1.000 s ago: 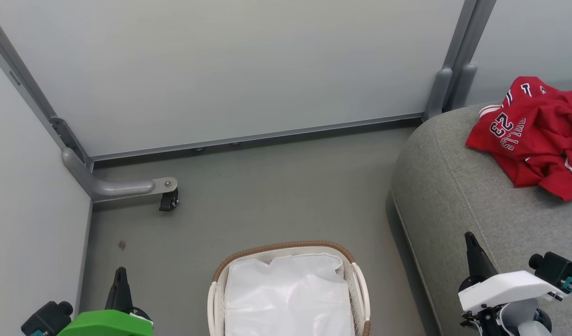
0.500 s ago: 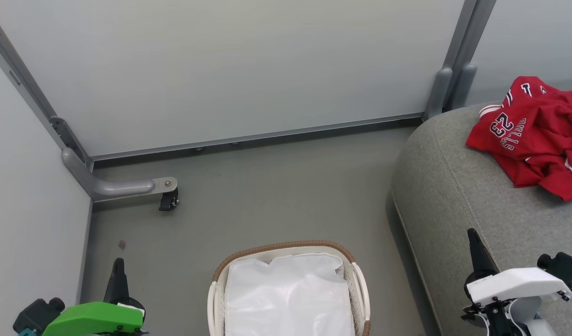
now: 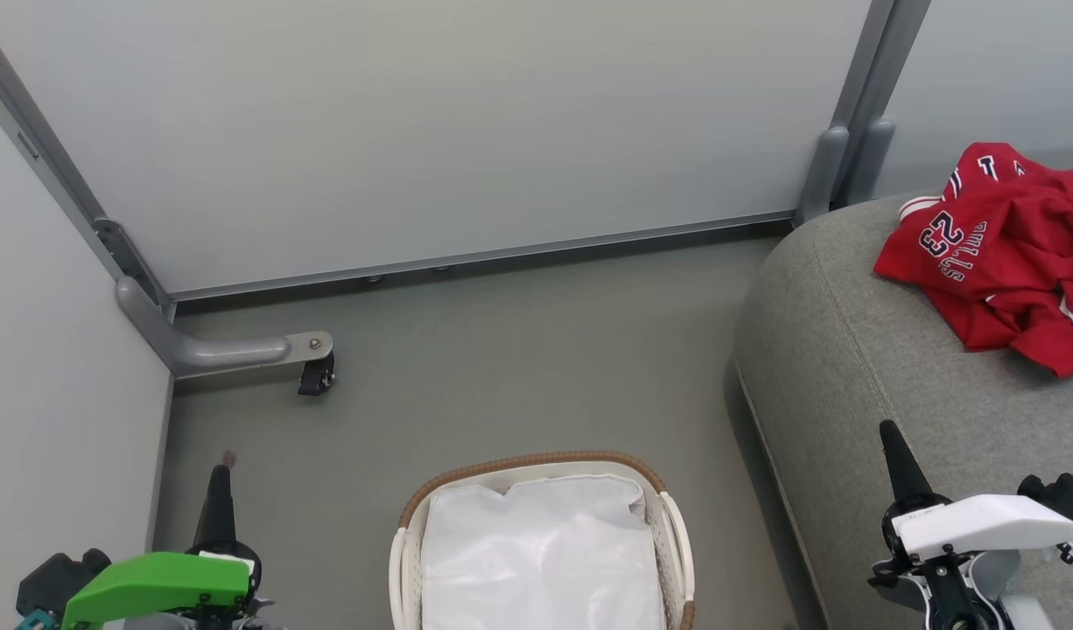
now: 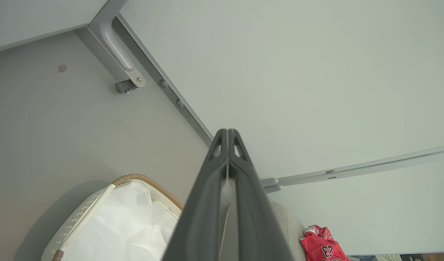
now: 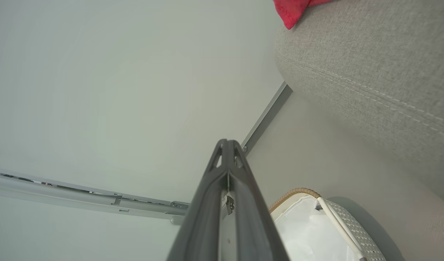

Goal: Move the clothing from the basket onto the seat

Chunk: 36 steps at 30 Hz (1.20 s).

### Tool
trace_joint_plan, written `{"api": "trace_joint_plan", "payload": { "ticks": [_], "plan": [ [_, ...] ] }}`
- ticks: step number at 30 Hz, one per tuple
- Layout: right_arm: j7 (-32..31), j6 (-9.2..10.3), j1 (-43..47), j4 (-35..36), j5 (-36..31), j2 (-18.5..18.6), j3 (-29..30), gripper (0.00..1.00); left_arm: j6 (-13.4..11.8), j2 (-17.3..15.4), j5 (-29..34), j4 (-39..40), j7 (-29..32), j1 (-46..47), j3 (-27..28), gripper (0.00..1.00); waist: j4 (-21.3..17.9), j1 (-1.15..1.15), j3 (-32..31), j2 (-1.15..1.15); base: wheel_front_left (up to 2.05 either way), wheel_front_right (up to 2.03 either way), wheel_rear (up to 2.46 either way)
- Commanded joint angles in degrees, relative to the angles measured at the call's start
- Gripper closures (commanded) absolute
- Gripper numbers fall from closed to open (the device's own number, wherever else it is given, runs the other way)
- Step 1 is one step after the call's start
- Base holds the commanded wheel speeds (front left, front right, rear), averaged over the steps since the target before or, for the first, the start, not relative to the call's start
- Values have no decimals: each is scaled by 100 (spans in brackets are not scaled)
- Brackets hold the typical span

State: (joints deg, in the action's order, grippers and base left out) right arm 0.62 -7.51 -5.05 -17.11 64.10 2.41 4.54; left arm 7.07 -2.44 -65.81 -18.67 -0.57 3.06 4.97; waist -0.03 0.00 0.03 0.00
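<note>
The left claw (image 3: 219, 479), below its green housing (image 3: 156, 582) at 7 o'clock in the head view, has its two dark fingers pressed together with nothing between them, over the grey floor (image 3: 501, 367). The right claw (image 3: 893, 437), at 4 o'clock, is likewise closed and empty, above the edge of the large grey woven-fabric seat (image 3: 852, 376). Between them at 6 o'clock stands the oval white perforated basket (image 3: 536, 461) with a brown woven rim; its white fabric liner (image 3: 541, 551) shows inside. The red basketball clothing (image 3: 1000, 254) lettered "BULLS 23" lies crumpled on the seat at 2 o'clock, well apart from both claws.
</note>
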Motion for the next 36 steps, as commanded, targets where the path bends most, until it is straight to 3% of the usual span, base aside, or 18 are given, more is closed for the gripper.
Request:
{"api": "trace_joint_plan", "payload": {
  "ticks": [1, 36],
  "plan": [
    [-42, 1, -99, 86, 160, 42, 28, 100, 26, -43, -167, 82, 40, 142, 24, 100, 0, 0, 0, 0, 0, 0, 0],
    [-499, 2, -134, 247, 1922, 55, 149, 100, 45, -58, -1810, 345, 494, 293, 124, 100, 2, 0, 9, 0, 0, 0, 0]
  ]
}}
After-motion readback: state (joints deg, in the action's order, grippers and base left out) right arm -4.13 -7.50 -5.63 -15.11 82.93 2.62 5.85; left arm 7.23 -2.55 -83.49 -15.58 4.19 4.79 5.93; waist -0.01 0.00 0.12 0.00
